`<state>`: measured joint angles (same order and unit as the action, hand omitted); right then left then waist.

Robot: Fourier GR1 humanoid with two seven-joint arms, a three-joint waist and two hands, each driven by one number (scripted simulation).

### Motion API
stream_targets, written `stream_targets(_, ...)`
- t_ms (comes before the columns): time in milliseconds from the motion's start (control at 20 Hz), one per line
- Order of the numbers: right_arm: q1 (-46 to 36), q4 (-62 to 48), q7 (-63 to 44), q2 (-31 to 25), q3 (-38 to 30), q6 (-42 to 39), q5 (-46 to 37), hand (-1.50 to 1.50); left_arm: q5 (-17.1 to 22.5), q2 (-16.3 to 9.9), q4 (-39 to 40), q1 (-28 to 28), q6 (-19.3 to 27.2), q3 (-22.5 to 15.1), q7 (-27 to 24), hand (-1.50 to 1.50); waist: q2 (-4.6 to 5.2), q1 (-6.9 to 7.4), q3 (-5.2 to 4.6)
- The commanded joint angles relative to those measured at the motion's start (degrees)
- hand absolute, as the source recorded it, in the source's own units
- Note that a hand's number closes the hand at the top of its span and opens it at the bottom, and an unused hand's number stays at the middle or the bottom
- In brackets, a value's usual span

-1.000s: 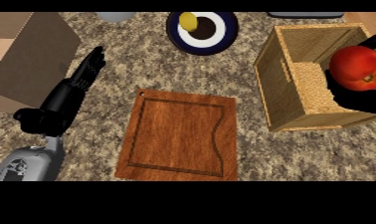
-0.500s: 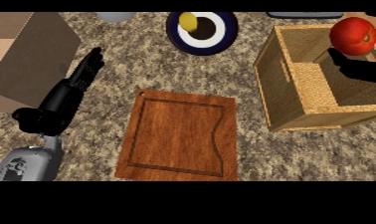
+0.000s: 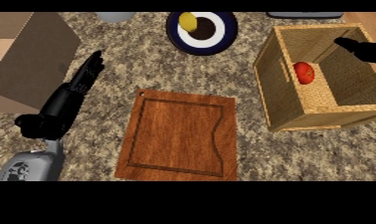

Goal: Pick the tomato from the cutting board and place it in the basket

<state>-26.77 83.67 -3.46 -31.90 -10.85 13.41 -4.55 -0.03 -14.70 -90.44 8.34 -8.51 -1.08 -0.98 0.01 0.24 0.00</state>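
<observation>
- Speckled stone tabletop carries everything; nothing on it stands in the way of pulling the right arm back, so the retreat can be plain and direct.
- Brown wooden cutting board lies bare in the middle, with no tomato on it, so I judge the picking part done.
- Wicker-lined wooden basket sits to the right of the board. To finish well, lift the right robot hand straight up over the far wall before swinging it away, so it does not catch the rim or shift the basket.
- Left robot hand rests at the left of the tabletop, fingers straight and relaxed, holding nothing; it can be left where it is.
- Right robot hand shows only as a dark shape at the basket's far right corner, apart from the tomato; whether its fingers are spread or curled I cannot tell.
- Red tomato lies inside the basket against the left inner wall, free of either hand.
</observation>
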Motion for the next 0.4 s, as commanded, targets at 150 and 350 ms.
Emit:
stream_targets(150,-3.78,1.52,-7.98,0.46,-6.23,-1.3,7.46,-1.5,1.14,0.15,-0.36,0.86,-0.79,1.76,2.44,0.0,-0.15,-0.25,-0.01)
stream_targets(350,-1.83,0.75,-11.82,-2.68,-11.13,-6.22,13.81,-1.5,-1.78,1.34,1.67,1.91,0.21,0.4,0.92,0.0,-0.09,-0.63,-0.01)
